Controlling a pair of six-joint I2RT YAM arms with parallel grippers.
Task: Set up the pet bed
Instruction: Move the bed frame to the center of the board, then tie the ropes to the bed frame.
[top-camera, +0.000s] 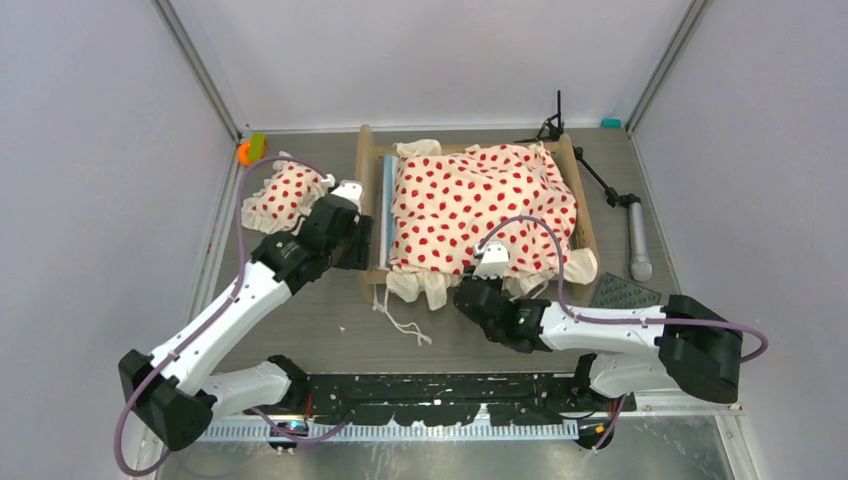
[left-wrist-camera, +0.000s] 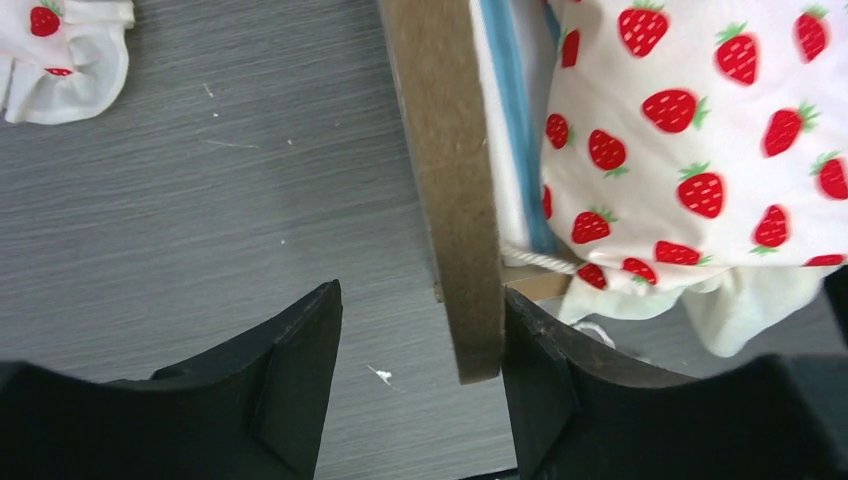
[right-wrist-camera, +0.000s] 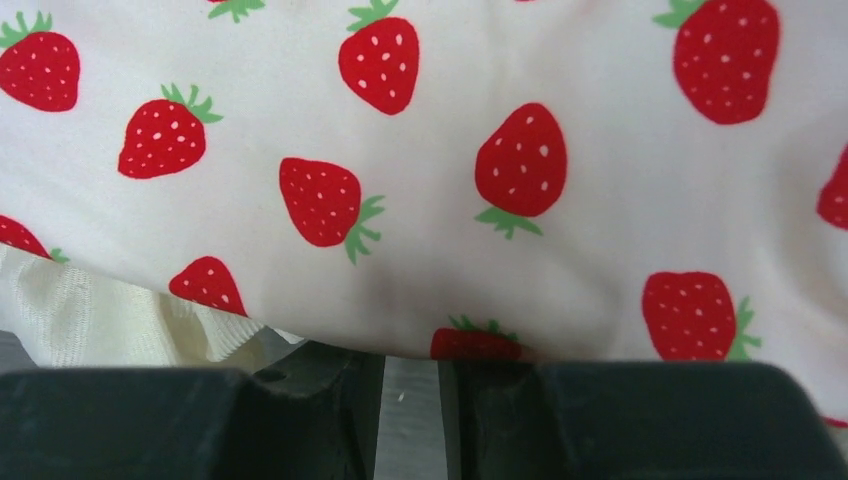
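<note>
Both differed, I saw: left gripper (left-wrist-camera: 420, 300) open astride the light-wood bed frame (left-wrist-camera: 450, 200), right gripper (right-wrist-camera: 410, 365) near-closed at cream strawberry-print bedding (right-wrist-camera: 600, 200), hold unclear.

Grey wood-grain tbl (top-camera: 330, 330). On it: light-wood pet bed frame (top-camera: 366, 200) mid-back; strawberry-print ruffled pillow (top-camera: 285, 195) just L of it; black tripod stand (top-camera: 610, 190) on R; dark studded mat (top-camera: 625, 292) R-front; orange-green obj (top-camera: 248, 150) back-L corner; white cord (top-camera: 405, 325) in front of frame.

Grey wood-grain tabletop (top-camera: 320, 345), pale lilac walls (top-camera: 430, 50), even light
</note>
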